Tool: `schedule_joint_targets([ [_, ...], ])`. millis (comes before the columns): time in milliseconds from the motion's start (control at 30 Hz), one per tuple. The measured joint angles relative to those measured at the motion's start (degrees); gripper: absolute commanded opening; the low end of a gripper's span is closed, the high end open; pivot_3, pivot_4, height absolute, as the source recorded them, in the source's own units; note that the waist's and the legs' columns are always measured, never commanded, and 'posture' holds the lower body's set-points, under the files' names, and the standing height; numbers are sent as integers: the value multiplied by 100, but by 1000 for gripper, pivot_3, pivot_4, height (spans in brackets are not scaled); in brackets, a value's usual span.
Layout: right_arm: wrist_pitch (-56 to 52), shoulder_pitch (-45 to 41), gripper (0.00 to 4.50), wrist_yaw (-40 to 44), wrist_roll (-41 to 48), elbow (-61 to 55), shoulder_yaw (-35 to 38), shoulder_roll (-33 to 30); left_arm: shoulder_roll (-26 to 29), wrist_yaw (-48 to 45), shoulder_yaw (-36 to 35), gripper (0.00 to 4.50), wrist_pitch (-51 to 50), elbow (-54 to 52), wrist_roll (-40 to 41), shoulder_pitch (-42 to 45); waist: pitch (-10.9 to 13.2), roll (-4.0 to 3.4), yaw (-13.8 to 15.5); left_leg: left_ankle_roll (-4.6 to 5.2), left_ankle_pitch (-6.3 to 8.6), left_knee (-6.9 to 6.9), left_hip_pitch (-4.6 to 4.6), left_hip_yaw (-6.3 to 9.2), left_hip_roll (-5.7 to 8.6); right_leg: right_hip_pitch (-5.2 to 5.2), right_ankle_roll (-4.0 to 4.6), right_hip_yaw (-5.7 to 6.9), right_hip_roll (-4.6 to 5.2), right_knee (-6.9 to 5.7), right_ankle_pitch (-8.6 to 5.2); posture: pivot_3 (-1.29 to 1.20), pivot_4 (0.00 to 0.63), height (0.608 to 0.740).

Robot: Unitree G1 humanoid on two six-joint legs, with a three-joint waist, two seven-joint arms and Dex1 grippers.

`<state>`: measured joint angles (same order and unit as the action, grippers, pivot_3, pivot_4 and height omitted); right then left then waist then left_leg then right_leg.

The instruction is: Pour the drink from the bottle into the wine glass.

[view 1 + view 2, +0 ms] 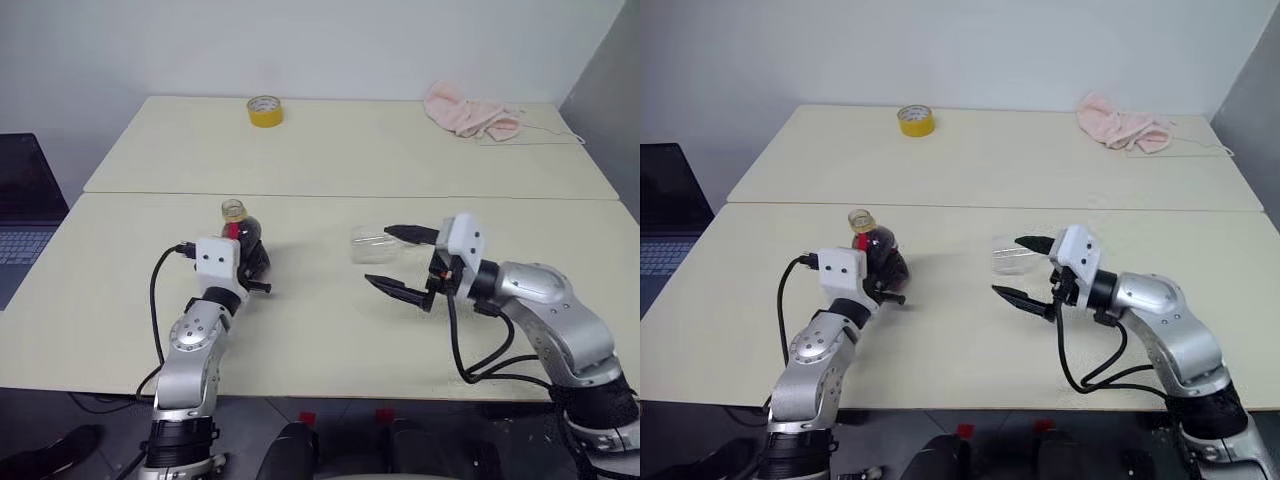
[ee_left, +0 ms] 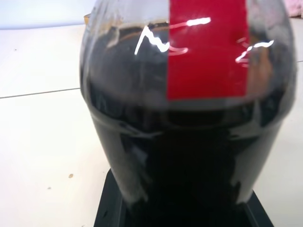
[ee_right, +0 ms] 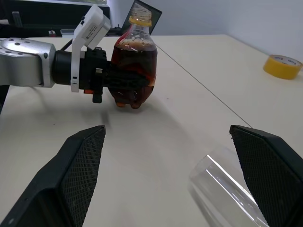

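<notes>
Cream table, seen from the robot's own head, w/ its arms reaching over it.

Left gripper is clamped tight on the bottle, held near the table's left-centre, upright, w/ the dark drink filling most of it. Right gripper is spread fully wide, holding nothing. The wine glass sits just beside its fingertips at table centre. It looks tipped on its side, bowl away from the gripper; stem can't be made out.

Risks, biggest first:
- Glass isn't standing, so any pour now would prob. land on the table, not in the bowl.
- Clear round glass, ungripped: a nudge from the wide fingers could roll it off or crack it.
- Bottle is nearly full; a fast tilt would likely gush and splash.
- Can't tell if the yellow top is a cap or a bare neck. If capped, nothing pours.

Counts, large to small: 2 tabletops pushed together, 2 grippers, 1 laptop at the left edge, 1 pink cloth, 1 bottle, 1 glass, 1 yellow tape roll.
</notes>
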<state>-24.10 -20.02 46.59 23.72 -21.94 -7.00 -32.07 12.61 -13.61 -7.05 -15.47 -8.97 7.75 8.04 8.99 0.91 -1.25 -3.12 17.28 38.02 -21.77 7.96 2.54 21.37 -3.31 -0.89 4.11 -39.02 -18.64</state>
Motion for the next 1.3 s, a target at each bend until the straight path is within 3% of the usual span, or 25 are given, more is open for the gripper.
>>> schedule_joint_targets([
  [233, 42, -335, 4500, 188, -49, 148, -379, 328, -7, -199, 8, 740, 213, 205, 128, -14, 0, 0, -31, 0, 0, -3, 1, 2, -4, 4, 1, 1, -2, -3, 0, 0, 150, 740],
  [600, 34, -366, 4500, 193, -105, 199, -434, 372, -7, -221, -15, 4420, 490, 291, 181, -86, 0, -1, -31, 0, 0, -2, 2, 2, -3, 3, 2, -1, -1, -4, 1, 0, 150, 740],
  [1300, -79, -386, 4500, 227, -77, 117, -434, 316, 87, -311, 27, 4467, 543, -23, 272, -532, 0, -1, -31, 0, 0, -3, 2, 2, -4, 4, 2, -2, -1, -4, 1, 0, 150, 740],
])
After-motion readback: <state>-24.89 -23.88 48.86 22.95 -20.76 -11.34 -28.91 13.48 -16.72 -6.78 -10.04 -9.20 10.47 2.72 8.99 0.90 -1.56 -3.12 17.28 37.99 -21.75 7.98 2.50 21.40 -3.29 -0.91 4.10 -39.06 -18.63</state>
